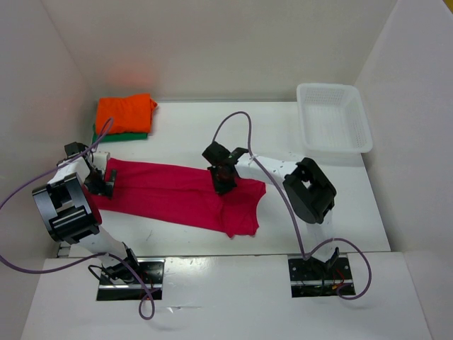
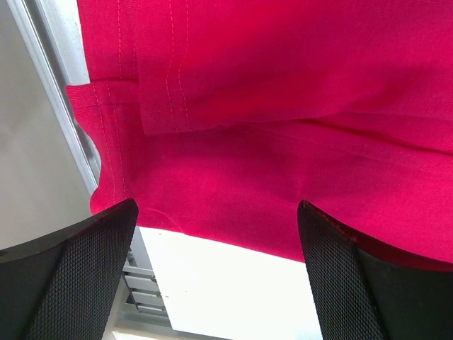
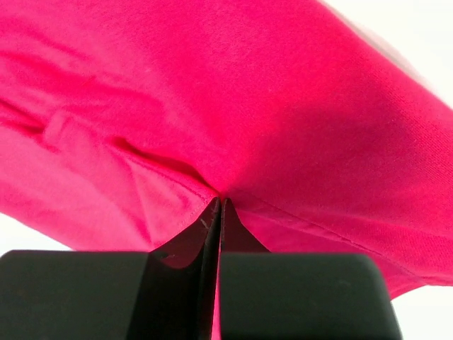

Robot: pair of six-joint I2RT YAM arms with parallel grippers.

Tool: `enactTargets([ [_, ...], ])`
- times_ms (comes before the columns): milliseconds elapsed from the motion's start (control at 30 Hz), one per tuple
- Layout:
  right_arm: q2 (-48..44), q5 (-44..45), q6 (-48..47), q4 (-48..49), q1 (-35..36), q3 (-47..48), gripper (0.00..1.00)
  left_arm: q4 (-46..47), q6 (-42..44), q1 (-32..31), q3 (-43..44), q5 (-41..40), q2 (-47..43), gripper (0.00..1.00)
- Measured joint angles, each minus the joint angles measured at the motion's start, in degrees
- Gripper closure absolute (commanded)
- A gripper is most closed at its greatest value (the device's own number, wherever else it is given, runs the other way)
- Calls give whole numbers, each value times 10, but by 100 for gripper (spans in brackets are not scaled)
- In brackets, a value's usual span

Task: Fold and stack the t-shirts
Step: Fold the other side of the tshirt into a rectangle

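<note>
The white table (image 1: 185, 133) bears a magenta-red t-shirt (image 1: 170, 195), a green t-shirt (image 1: 119, 136) and a mesh basket (image 1: 334, 149).

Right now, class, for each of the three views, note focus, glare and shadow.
Top view: sharp, evenly lit, an orange glow on the wall above the orange t-shirt. Left wrist view: stitching on the magenta t-shirt crisp. Right wrist view: cloth sharp near the shut right gripper, upper-right corner washed out.

White mesh basket (image 1: 334, 120) sits at table's (image 1: 184, 134) far right.
</note>
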Motion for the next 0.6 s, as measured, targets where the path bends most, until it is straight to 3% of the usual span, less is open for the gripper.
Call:
enactTargets([
  [233,-7,-39,-20,-10,29,16,100,0,0,0,0,-4,0,0],
  [267,-4,-45,-26,-12,40,26,96,0,0,0,0,-5,0,0],
  [300,0,-53,-32,-14,52,38,84,0,0,0,0,-6,0,0],
  [333,7,-58,-37,-18,63,53,82,0,0,1,0,-7,0,0],
  [400,22,-68,-46,-18,80,79,61,0,0,3,0,-9,0,0],
  [433,27,-68,-51,-18,88,87,56,0,0,3,0,-9,0,0],
  [500,34,-69,-56,-19,96,93,48,0,0,4,0,-9,0,0],
  [600,38,-65,-55,-21,93,93,48,-1,0,4,0,-9,-1,0],
])
